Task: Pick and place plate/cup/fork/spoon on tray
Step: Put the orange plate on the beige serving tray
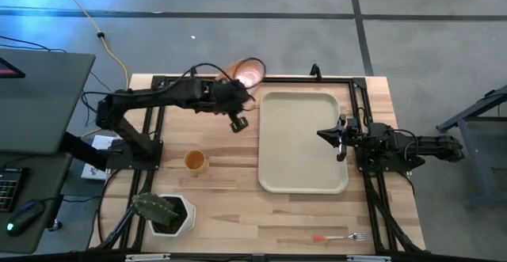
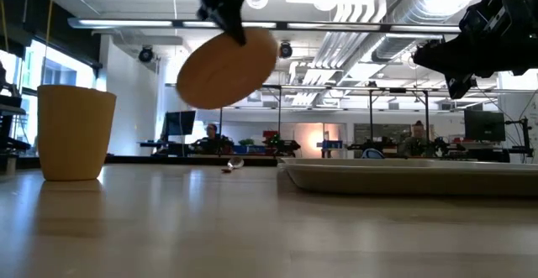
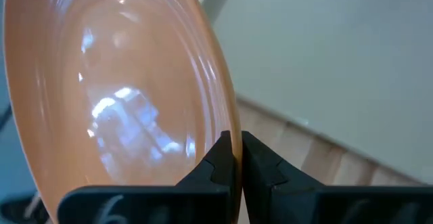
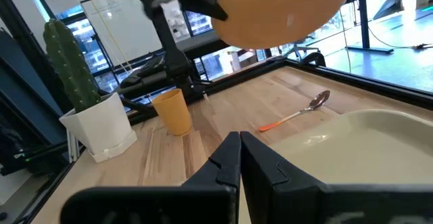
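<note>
- The left end effector (image 1: 238, 108) is pinched narrow on the rim of the plate (image 2: 227, 68), holding it tilted in the air just off the tray's (image 1: 303, 181) far-left corner.
- Judged from this, the plate is being carried to the tray; it should be levelled, centred over the tray and lowered before release, since an edge grip may let it swing.
- The right end effector (image 1: 339, 138) hovers over the tray's right edge, fingers closed on nothing.
- The tray holds nothing yet.
- The cup (image 1: 195, 161), left of the tray on the tabletop (image 1: 238, 214), looks empty.
- The spoon (image 4: 295, 114) lies beside the tray's far-left corner; the fork (image 1: 341, 237) lies near its front edge.
</note>
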Tool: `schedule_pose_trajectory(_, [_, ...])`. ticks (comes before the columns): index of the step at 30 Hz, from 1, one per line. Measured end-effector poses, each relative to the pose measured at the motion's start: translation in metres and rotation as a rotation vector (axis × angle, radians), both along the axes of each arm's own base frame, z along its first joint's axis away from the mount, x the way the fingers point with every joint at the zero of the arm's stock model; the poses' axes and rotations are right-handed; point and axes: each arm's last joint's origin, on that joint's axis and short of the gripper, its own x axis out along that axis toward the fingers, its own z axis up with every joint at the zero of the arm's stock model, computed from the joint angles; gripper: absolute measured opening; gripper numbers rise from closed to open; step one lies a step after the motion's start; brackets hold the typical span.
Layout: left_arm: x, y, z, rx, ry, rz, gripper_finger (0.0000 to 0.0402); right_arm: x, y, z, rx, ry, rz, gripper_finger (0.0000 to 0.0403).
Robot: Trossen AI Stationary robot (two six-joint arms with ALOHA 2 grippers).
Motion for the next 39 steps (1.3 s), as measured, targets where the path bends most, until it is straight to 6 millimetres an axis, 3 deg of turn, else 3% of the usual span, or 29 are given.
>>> schedule_pose_trajectory(4, [0.033, -0.026, 0.001, 0.071, 0.063, -0.198, 0.0001, 0.000, 0.000, 0.000, 0.000, 0.000, 0.000, 0.0000])
schedule_pose_trajectory(8, [0.065, -0.057, -0.014, 0.150, 0.136, -0.388, 0.0001, 0.000, 0.000, 0.000, 0.000, 0.000, 0.000, 0.0000])
schedule_pose_trajectory(13, [0.098, -0.088, -0.055, 0.181, 0.203, -0.506, 0.0001, 0.000, 0.000, 0.000, 0.000, 0.000, 0.000, 0.0000])
schedule_pose_trajectory(18, [0.118, -0.111, -0.102, 0.182, 0.282, -0.567, 0.0001, 0.000, 0.000, 0.000, 0.000, 0.000, 0.000, 0.0000])
schedule_pose_trajectory(25, [0.134, -0.131, -0.152, 0.197, 0.340, -0.635, 0.0001, 0.000, 0.000, 0.000, 0.000, 0.000, 0.000, 0.0000])
schedule_pose_trajectory(33, [0.158, -0.143, -0.162, 0.277, 0.167, -0.689, 0.0001, 0.000, 0.000, 0.000, 0.000, 0.000, 0.000, 0.0000])
schedule_pose_trajectory(39, [0.164, -0.135, -0.176, 0.355, 0.206, -0.753, 0.0001, 0.000, 0.000, 0.000, 0.000, 0.001, 0.000, 0.0000])
